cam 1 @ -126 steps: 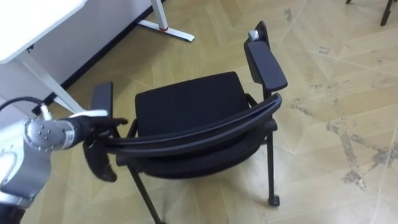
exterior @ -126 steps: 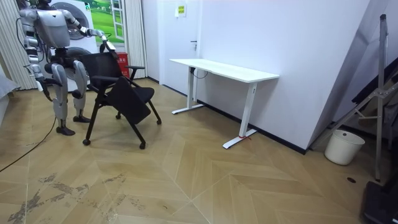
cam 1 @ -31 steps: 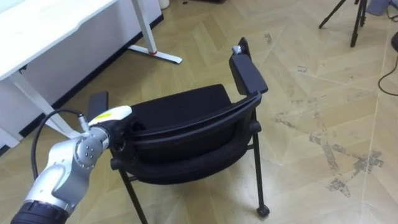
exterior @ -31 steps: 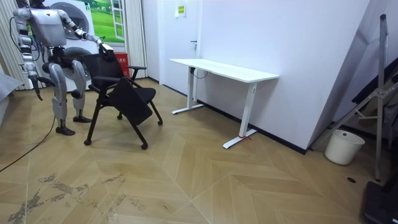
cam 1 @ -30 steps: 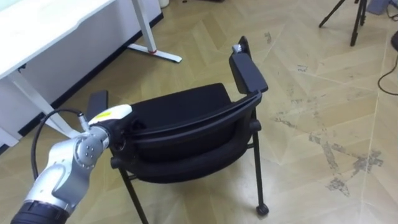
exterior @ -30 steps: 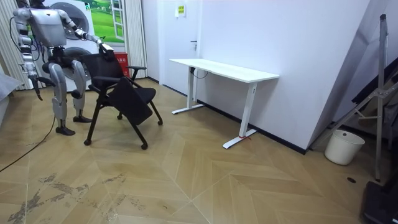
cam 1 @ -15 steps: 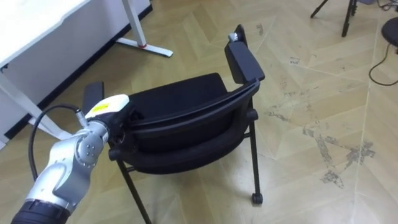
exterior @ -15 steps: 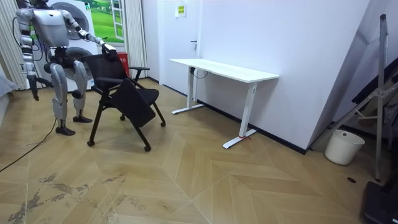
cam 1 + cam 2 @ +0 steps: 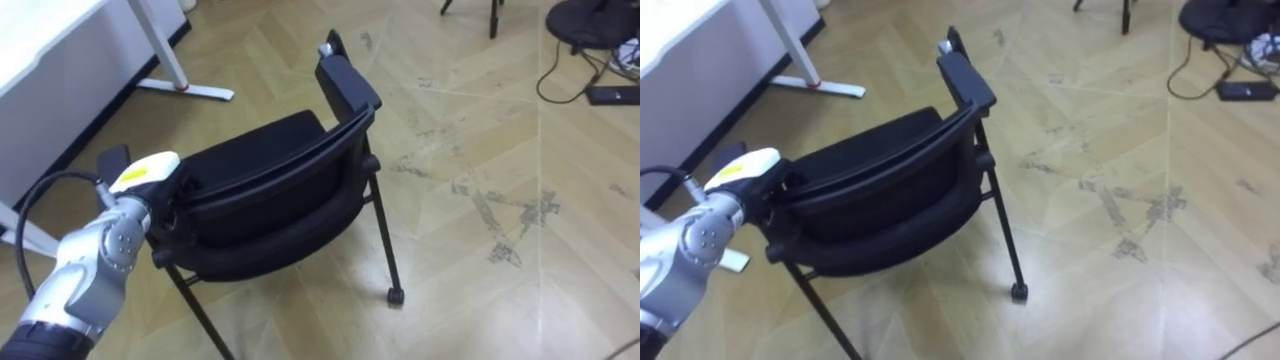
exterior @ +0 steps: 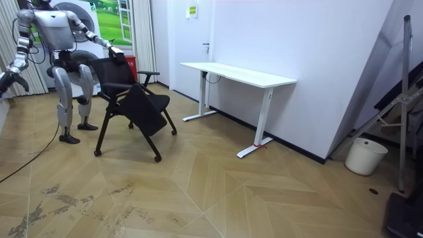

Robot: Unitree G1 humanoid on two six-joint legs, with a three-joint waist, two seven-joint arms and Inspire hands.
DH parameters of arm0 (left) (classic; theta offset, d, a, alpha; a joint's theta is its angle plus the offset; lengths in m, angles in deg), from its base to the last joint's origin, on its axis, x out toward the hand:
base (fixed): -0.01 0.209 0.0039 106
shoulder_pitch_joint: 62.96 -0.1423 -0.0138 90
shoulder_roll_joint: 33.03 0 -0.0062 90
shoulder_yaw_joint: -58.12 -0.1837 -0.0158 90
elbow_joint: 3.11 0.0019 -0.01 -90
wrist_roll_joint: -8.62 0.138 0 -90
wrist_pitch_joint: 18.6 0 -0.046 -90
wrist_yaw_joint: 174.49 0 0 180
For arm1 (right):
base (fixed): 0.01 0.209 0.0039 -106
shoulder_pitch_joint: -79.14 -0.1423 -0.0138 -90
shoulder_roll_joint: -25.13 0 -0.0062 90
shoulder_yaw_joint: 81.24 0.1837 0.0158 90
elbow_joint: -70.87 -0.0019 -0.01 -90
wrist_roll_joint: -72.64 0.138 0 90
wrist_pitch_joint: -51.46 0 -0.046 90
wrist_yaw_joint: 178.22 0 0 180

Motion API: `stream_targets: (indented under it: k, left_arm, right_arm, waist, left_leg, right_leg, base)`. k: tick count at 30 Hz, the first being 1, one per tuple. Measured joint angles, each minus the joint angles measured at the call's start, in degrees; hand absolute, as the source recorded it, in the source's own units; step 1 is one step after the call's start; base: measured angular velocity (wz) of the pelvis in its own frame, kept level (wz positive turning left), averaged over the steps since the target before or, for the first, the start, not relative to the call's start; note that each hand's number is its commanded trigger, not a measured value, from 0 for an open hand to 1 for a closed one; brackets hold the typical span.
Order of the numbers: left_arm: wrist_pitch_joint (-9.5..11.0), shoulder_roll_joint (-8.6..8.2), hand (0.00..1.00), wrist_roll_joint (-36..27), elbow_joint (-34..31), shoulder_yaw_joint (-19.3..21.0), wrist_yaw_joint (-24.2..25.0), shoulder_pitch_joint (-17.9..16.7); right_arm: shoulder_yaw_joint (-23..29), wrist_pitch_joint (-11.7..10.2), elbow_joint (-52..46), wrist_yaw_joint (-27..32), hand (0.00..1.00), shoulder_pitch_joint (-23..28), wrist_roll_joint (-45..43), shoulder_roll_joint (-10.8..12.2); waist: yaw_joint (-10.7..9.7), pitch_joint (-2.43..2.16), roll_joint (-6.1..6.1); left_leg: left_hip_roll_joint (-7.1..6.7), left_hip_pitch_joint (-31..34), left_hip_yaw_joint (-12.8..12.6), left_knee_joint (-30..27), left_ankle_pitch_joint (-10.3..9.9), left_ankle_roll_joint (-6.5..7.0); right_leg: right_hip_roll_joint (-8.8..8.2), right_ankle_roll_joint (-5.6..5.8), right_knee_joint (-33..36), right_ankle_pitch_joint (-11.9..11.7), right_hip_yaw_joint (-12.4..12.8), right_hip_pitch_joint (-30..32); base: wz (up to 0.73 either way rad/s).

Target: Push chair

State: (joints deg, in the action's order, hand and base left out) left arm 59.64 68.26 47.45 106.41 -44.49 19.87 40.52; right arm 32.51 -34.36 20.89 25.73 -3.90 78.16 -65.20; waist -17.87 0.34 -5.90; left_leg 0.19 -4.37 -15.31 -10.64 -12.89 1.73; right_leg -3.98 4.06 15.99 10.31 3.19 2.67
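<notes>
Where left hand [image 9: 148, 180] touches, one chair [image 9: 258, 152]

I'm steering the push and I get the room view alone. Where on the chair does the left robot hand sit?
Observer: In the left eye view the left robot hand is at the left end of the top rail of the chair.
Operator: Anything lying out ahead of it?
Observer: Yes. A flat dark box on a cable lies on the floor, far off to the robot's right of the chair.
</notes>
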Motion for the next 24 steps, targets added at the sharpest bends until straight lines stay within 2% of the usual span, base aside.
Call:
stream_targets:
  k: [2, 3, 5, 7, 9, 13, 17, 20, 21, 24]
  left_arm:
    - [0.18, 0.16, 1.0, 0.16, -0.09, 0.17, -0.03, 0.04]
    - [0.19, 0.16, 1.0, 0.14, -0.22, 0.33, -0.08, 0.2]
    - [0.32, 0.26, 1.0, 0.39, -0.36, 0.42, -0.37, 0.22]
    - [0.74, 0.31, 1.0, 0.65, -0.35, 0.63, -0.59, 0.22]
    - [1.48, 0.47, 1.0, 0.67, -0.34, 0.67, -0.92, 0.21]
    - [2.01, 0.46, 1.0, 0.66, -0.75, 0.66, -0.78, 0.23]
    - [2.13, 0.46, 1.0, 0.62, -0.61, 0.67, -1.32, 0.26]
    - [2.34, 0.5, 1.0, 0.71, -0.61, 0.7, -1.54, 0.6]
    - [2.48, 0.57, 1.0, 0.69, -0.61, 0.7, -1.86, 0.71]
    - [3.47, 0.64, 1.0, 0.54, -0.61, 0.7, -2.42, 1.09]
  right_arm:
    - [0.13, 0.12, -7.28, 1.87, 0.0, 0.08, -4.01, -0.01]
    - [0.16, -0.06, -11.5, 2.85, 0.0, 0.07, -5.47, -0.03]
    - [0.19, -0.39, -16.7, 3.94, 0.0, 0.11, -5.89, -0.09]
    - [0.19, -0.46, -22.55, 4.94, 0.0, 0.11, -8.13, -0.42]
    - [0.1, -0.66, -28.27, 5.28, 0.0, 0.09, -13.5, -1.3]
    - [-0.09, -0.6, -35.86, 4.62, 0.0, -0.49, -17.4, -2.68]
    - [-2.82, -0.37, -39.3, 2.46, 0.0, -4.82, -21.98, -4.81]
    - [-4.65, -0.28, -40.67, 0.77, 0.0, -7.13, -23.67, -5.08]
    - [-5.85, -0.23, -40.82, 0.18, 0.0, -8.03, -24.16, -5.62]
    - [-8.63, 0.86, -40.93, -2.32, 0.0, -10.03, -25.32, -7.64]
  waist:
    - [-0.01, -0.01, 0.06]
    - [-0.22, -0.2, 0.01]
    - [-0.19, -0.32, 0.59]
    - [0.07, -0.32, 0.66]
    - [0.42, -0.32, 0.63]
    - [0.92, -0.32, 0.65]
    - [1.15, -0.08, 1.0]
    - [1.84, 0.26, 1.5]
    - [2.13, 0.48, 1.82]
    - [2.83, 0.7, 2.43]
  left_leg:
    - [-0.08, 0.35, -0.31, -0.13, -0.14, 0.19]
    - [-0.05, 0.62, -0.33, -0.29, -0.18, 0.24]
    - [0.0, 0.61, -0.3, -0.28, -0.17, 0.24]
    - [-0.01, 0.59, -0.34, -0.22, -0.17, 0.24]
    - [-0.02, 0.6, -0.48, -0.21, -0.22, 0.17]
    - [0.02, 0.76, -0.55, -0.44, -0.23, 0.16]
    - [0.08, 0.61, -0.81, -0.71, -0.23, 0.16]
    - [0.11, 0.62, -1.0, -0.74, -0.23, 0.15]
    - [0.1, 0.6, -1.07, -0.74, -0.23, 0.16]
    - [0.11, 0.68, -1.1, -0.78, -0.23, 0.16]
  right_leg:
    - [-0.04, 0.23, -0.12, -0.25, 0.36, 0.34]
    - [-0.04, 0.27, -0.36, -0.44, 0.36, 0.42]
    - [-0.03, 0.25, -0.25, -0.45, 0.27, 0.44]
    - [0.0, 0.24, -0.38, -0.47, 0.36, 0.45]
    - [0.0, 0.25, -0.39, -0.46, 0.42, 0.46]
    - [0.0, 0.26, -0.24, -0.45, 0.5, 0.76]
    - [-0.01, 0.26, 0.7, -0.45, 0.5, 1.31]
    - [0.01, 0.25, 0.9, -0.46, 0.5, 1.44]
    - [0.01, 0.25, 0.96, -0.45, 0.5, 1.45]
    - [0.01, 0.22, 0.93, -0.47, 0.51, 1.47]
  base:
    - [-0.13]
    - [0.0]
    - [0.0]
    - [0.0]
    - [0.0]
    - [0.0]
    - [-0.03]
    - [-0.02]
    - [0.0]
    - [0.0]
